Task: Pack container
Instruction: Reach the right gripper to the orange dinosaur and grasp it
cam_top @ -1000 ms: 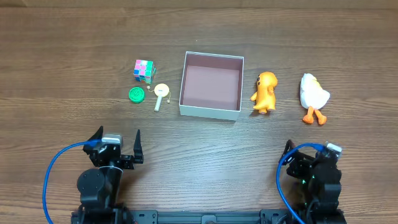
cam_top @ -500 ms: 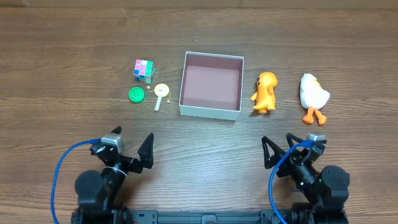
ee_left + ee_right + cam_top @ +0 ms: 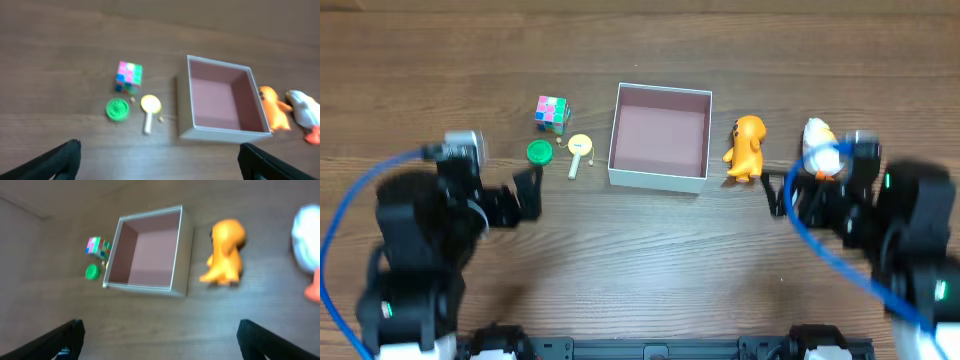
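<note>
The container (image 3: pixel 658 136) sits upright on the wooden worktop (image 3: pixel 640 40), a little toward 12 o'clock from the middle in the overhead view. Its pinkish-brown inside is bare.

At 9 o'clock from it, apart from its wall, lie three small things. A multicoloured puzzle cube (image 3: pixel 551 113) is farthest toward 12. A round green disc (image 3: pixel 540 152) and a yellow paddle-shaped piece (image 3: pixel 578 150) lie side by side below it. At 3 o'clock an orange toy (image 3: pixel 748 147) stands just beside the container's wall. Farther toward 3 is a white duck (image 3: pixel 302 111) with orange feet, partly covered by the right arm in the overhead view.

The left hand (image 3: pixel 160 162) is above the worktop at about 8 o'clock from the container, close to the green disc, its fingers spread wide and holding nothing. The right hand (image 3: pixel 162 339) is at about 4 o'clock from the container, near the duck, its fingers likewise wide apart and empty. Both arms look blurred from overhead.
</note>
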